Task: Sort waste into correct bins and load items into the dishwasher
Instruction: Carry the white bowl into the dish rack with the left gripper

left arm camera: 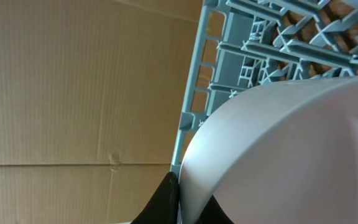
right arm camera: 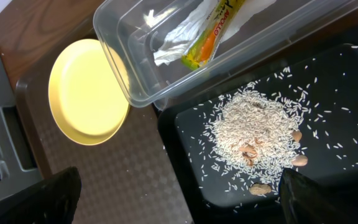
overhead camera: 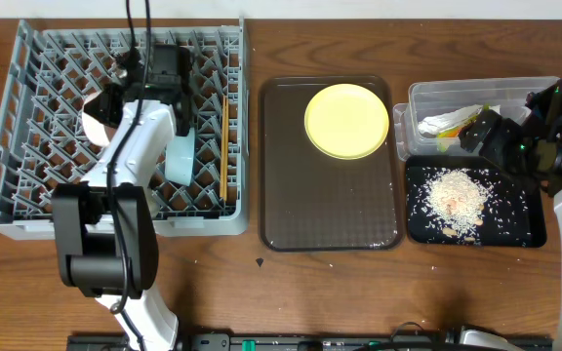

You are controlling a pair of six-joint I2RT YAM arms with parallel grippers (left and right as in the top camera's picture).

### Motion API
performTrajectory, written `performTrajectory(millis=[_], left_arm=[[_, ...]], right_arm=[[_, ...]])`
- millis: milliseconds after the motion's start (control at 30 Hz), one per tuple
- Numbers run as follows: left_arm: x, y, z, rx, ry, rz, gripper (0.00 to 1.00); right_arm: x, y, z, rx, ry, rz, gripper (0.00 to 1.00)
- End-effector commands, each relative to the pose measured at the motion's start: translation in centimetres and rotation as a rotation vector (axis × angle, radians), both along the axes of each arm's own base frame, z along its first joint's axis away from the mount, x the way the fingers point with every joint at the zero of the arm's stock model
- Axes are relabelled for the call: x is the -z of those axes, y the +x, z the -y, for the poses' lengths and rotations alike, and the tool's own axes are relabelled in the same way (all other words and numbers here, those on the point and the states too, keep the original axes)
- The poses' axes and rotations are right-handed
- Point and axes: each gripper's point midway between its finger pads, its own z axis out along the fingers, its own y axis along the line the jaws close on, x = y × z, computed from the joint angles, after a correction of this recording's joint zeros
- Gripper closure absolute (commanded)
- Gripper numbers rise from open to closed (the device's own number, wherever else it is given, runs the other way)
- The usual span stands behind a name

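My left gripper [overhead camera: 115, 97] is over the grey dish rack [overhead camera: 27, 185], shut on the rim of the white bowl [overhead camera: 96, 122]. In the left wrist view the fingers [left arm camera: 185, 199] pinch the bowl's edge [left arm camera: 291, 155]. The light blue bowl [overhead camera: 180, 156] and the chopsticks [overhead camera: 224, 146] are in the rack. The yellow plate [overhead camera: 346, 120] lies on the brown tray. My right gripper [overhead camera: 483, 134] is open and empty [right arm camera: 179, 186] above the clear tub and black tray. The napkin [right arm camera: 173, 37] and wrapper [right arm camera: 213, 31] lie in the clear tub [overhead camera: 427, 96]. Rice scraps [overhead camera: 457, 195] lie in the black tray [overhead camera: 525, 229]. The white cup is not visible.
The brown serving tray [overhead camera: 330, 195] sits between the rack and the bins, with a few stray rice grains on it. A cardboard wall [left arm camera: 73, 93] stands behind the rack. A few peanuts [right arm camera: 300, 160] lie among the rice.
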Motion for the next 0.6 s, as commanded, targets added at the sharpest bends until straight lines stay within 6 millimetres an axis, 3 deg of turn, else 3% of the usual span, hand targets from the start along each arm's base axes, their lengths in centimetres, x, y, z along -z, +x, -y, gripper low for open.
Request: performTrajectory(millis=[0,200,267,333,433,567], left_arm=[[1.7,0.1,0.0,-0.001,-0.011,-0.037,0.91],[1.9,0.3,0.6,0.015,-0.011,-0.042,0.83],[1.9,0.5,1.2,0.029,-0.011,-0.046,0.68],[2.0,0.6,1.8,0.043,-0.014,-0.045,0.6],[3.2,1.2,3.3,0.099,-0.105,-0.056,0.52],[4.0,1.4,6.3,0.199,-0.287,-0.064,0.49]], right_arm=[[-0.2,0.2,0.1,0.005,0.002,0.004,0.01],[-0.2,0.2,0.1,0.005,0.002,0.004,0.01],[-0.2,0.2,0.1,0.005,0.002,0.003,0.01],[-0.2,0.2,0.1,0.006,0.001,0.004,0.01],[-0.2,0.2,0.1,0.006,0.001,0.004,0.01],[-0.2,0.2,0.1,0.006,0.001,0.004,0.01]])
